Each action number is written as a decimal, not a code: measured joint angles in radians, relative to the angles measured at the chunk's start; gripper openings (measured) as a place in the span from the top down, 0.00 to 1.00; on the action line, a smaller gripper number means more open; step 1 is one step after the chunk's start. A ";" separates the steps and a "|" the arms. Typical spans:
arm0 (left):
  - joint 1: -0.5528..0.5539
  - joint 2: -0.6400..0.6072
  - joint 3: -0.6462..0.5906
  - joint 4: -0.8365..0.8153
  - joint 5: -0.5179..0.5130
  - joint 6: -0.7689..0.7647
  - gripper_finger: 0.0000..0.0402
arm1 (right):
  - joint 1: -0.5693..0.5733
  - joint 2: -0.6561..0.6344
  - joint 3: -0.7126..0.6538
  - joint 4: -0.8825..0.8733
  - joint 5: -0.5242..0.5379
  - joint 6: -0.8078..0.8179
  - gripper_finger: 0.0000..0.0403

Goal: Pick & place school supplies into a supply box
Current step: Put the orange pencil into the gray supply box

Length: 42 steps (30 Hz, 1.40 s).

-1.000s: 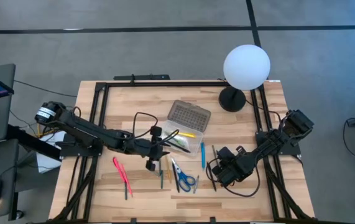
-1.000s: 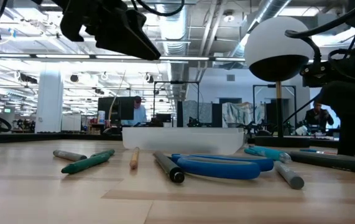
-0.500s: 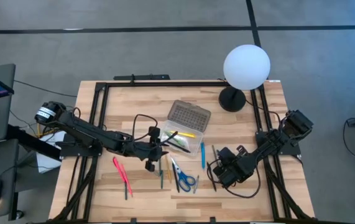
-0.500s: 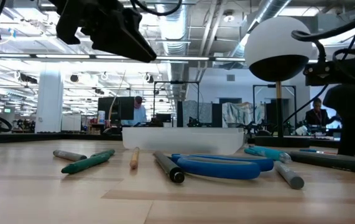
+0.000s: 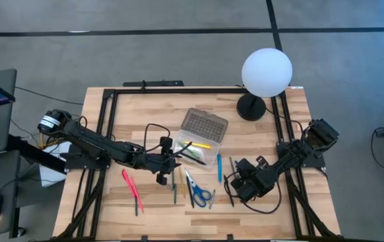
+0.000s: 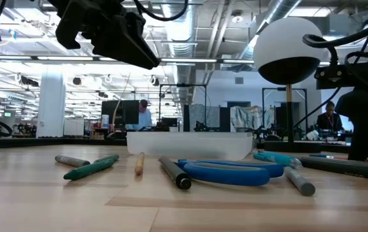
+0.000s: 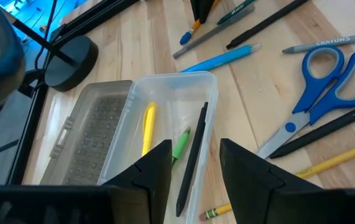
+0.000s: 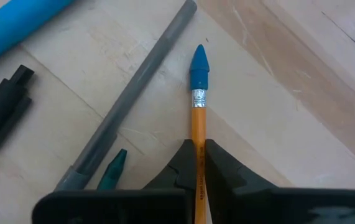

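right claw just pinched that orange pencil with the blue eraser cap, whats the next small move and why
Probably lift it straight up. The right claw is shut on the orange pencil, which lies on the wood beside a grey pen. The supply box stands open, and the left claw, open, hovers over it.

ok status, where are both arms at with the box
Right end effector shut on orange pencil. Left end effector open over supply box. Nothing blocking.

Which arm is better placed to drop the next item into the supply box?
The right one, I'd judge. The right pincer is already shut on an orange pencil with a blue eraser cap. The left pincer is open and empty above the supply box, and may need to clear away.
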 joint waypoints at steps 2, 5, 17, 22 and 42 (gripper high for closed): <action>0.000 0.000 0.000 0.000 0.000 0.000 0.68 | 0.000 0.000 0.000 0.001 0.000 0.000 1.00; 0.000 0.000 0.000 0.000 0.000 -0.002 0.68 | 0.000 0.000 0.000 0.002 0.001 0.000 1.00; 0.000 0.000 0.000 0.000 0.000 -0.010 0.68 | 0.000 0.000 0.001 0.007 0.001 0.000 0.99; 0.000 0.000 0.000 -0.004 0.001 -0.023 0.68 | 0.000 0.000 0.001 0.010 0.001 0.008 0.98; 0.000 0.001 0.000 -0.005 0.006 -0.029 0.68 | 0.000 -0.001 0.002 0.017 0.000 0.020 0.95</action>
